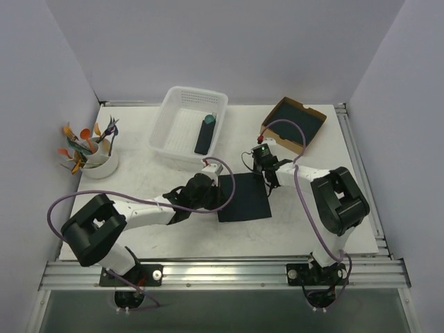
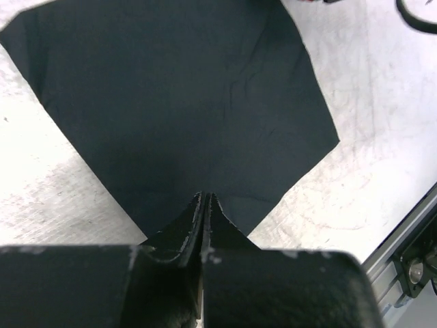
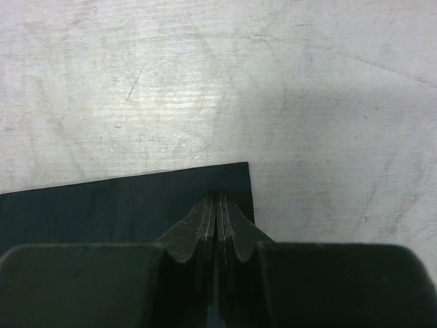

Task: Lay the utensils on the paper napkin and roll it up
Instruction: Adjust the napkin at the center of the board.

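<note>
The paper napkin (image 1: 243, 196) lies flat and open on the table between the arms; it also shows in the left wrist view (image 2: 177, 102) and the right wrist view (image 3: 102, 205). My left gripper (image 1: 216, 190) is shut, its tips (image 2: 205, 197) low over the napkin's left part. My right gripper (image 1: 263, 169) is shut, its tips (image 3: 218, 199) just inside the napkin's far right corner. Neither visibly lifts the sheet. Orange utensils (image 1: 84, 134) stand among other coloured cutlery in a white cup (image 1: 100, 165) at the far left.
A white basket (image 1: 182, 125) at the back holds a dark roll with a teal tip (image 1: 205, 134). A cardboard box (image 1: 267, 125) at back right holds a stack of dark sheets (image 1: 297, 121). The table's front rail (image 2: 410, 253) is near the left gripper.
</note>
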